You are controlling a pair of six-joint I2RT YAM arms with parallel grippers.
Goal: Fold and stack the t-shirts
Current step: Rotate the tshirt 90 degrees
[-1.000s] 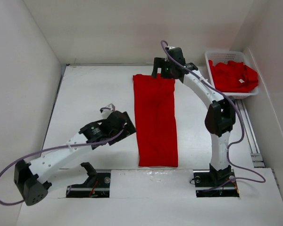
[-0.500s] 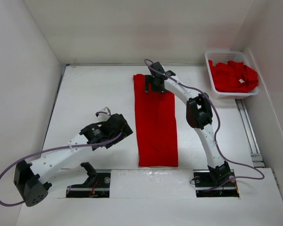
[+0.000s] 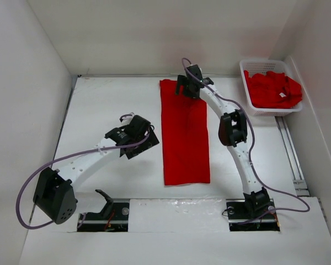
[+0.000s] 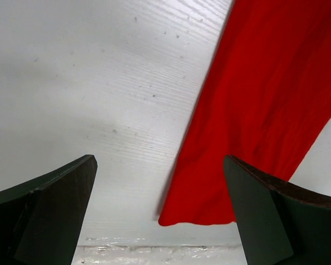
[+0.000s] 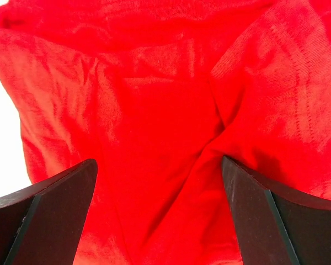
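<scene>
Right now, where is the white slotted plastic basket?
In the overhead view, the basket sits in the far right corner of the table, holding red shirts, right of the right hand.

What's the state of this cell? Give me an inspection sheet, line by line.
Surface: white table, faint specks.
Job's things: one red t-shirt folded into a long strip at centre; more red t-shirts heaped in the white basket, far right.
Clutter: nothing seen.
Grippers: left gripper open, beside the strip's near corner; right gripper open, over the strip's far end.
Cables: purple cables loop along both arms.
Surroundings: white walls.
</scene>
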